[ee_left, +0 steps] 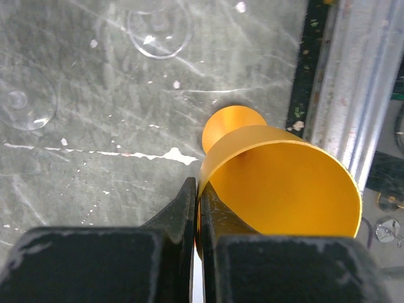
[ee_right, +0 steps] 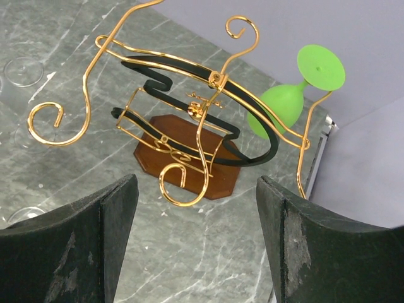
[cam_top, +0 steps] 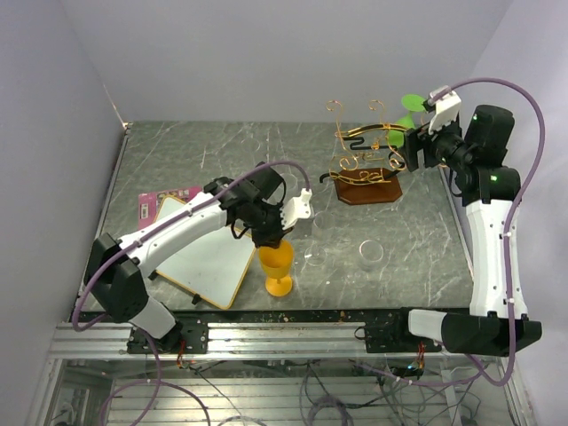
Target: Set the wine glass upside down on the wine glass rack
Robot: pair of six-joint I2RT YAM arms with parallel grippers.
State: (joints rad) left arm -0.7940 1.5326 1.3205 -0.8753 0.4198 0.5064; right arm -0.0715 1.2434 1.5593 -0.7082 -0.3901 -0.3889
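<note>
Left hand: the left hand (cam_top: 271,241) (ee_left: 196,197) is clamped on the rim of the orange glass (cam_top: 277,266) (ee_left: 284,183). One finger is inside the bowl and one outside, with the wall pinched between them at the rim's 9 o'clock side in the wrist view.
Orange glass: it stands upright on its foot, mouth up, on the bench (cam_top: 177,151). It sits near the bench's 6 o'clock edge, just beside the metal rail.
Rack: the rack (cam_top: 364,164) (ee_right: 146,165) stands at about 1 o'clock on the bench, gold and black wire on a brown wooden base. It is well apart from the orange glass, which lies at 7 o'clock from it.
Right hand: the right hand (cam_top: 410,155) (ee_right: 196,183) has its fingers spread wide and holds nothing. It hovers just at the rack's 3 o'clock side and faces it without touching.
Green glass: the green glass (cam_top: 408,111) (ee_right: 281,104) hangs foot up and bowl down at the rack's 2 o'clock end, slightly tilted.
Clear glasses: one clear glass (cam_top: 370,253) is at 3 o'clock from the orange glass. The left wrist view shows two clear round shapes (ee_left: 160,28) (ee_left: 25,98) on the bench. How they stand cannot be told.
Board: a white board (cam_top: 209,262) lies at 9 o'clock from the orange glass, partly under the left arm.
Pink pack: a pink pack (cam_top: 155,202) shows at the board's 11 o'clock corner.
</note>
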